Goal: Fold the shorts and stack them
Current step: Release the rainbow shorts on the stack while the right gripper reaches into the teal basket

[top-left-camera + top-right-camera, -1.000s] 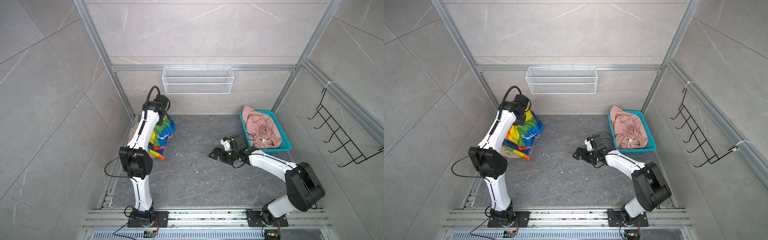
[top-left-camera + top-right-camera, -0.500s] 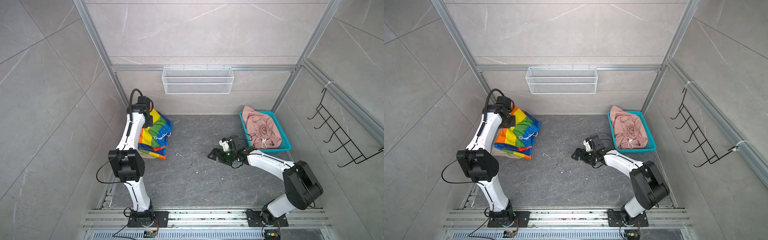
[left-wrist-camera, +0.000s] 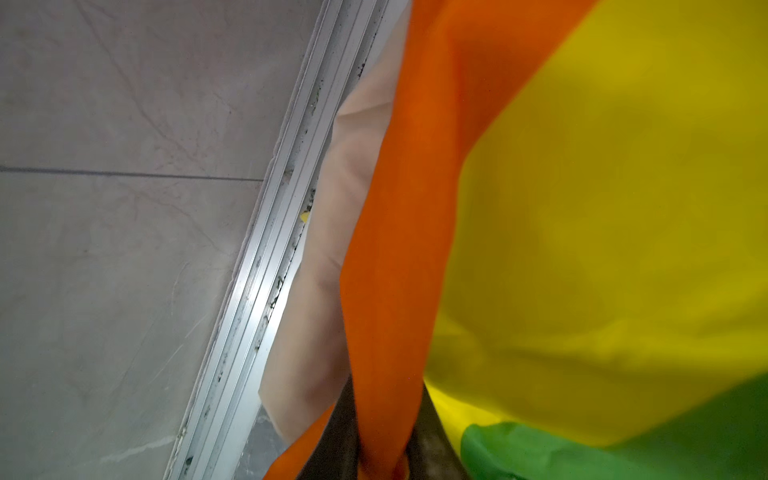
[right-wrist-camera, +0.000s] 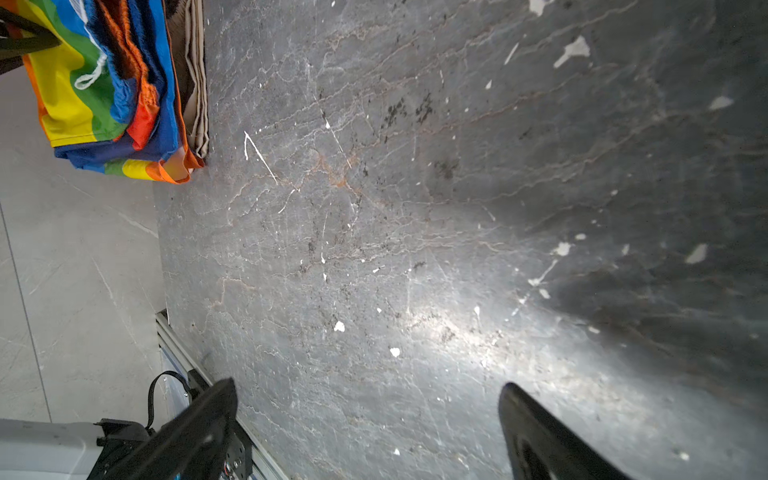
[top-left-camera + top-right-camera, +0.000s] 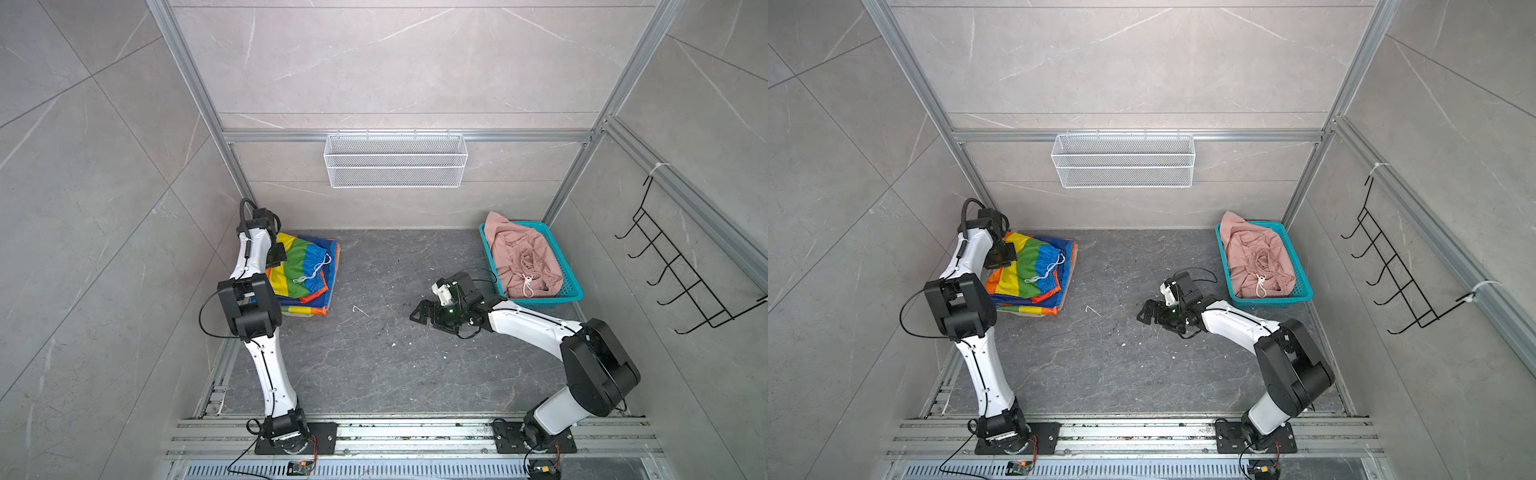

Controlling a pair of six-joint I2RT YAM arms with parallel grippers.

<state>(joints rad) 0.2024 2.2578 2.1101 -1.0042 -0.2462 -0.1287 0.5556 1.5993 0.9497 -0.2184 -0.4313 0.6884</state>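
Both top views: rainbow shorts folded at the far-left corner of the counter. Pink shorts heaped in the teal basket, far right. Wrist views show more plainly the beige shorts beneath the rainbow pair. Left pincer around the orange fold. Right pincer spread wide, empty, over mid-counter.

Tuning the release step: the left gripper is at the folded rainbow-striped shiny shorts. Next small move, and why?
Probably open the left gripper wide and lift it clear. The rainbow-striped shiny shorts lie folded on the beige shorts, so placing looks done, yet their orange edge runs between its fingers; pulling away first could drag the fold open. Whether the jaws clamp it I cannot tell.
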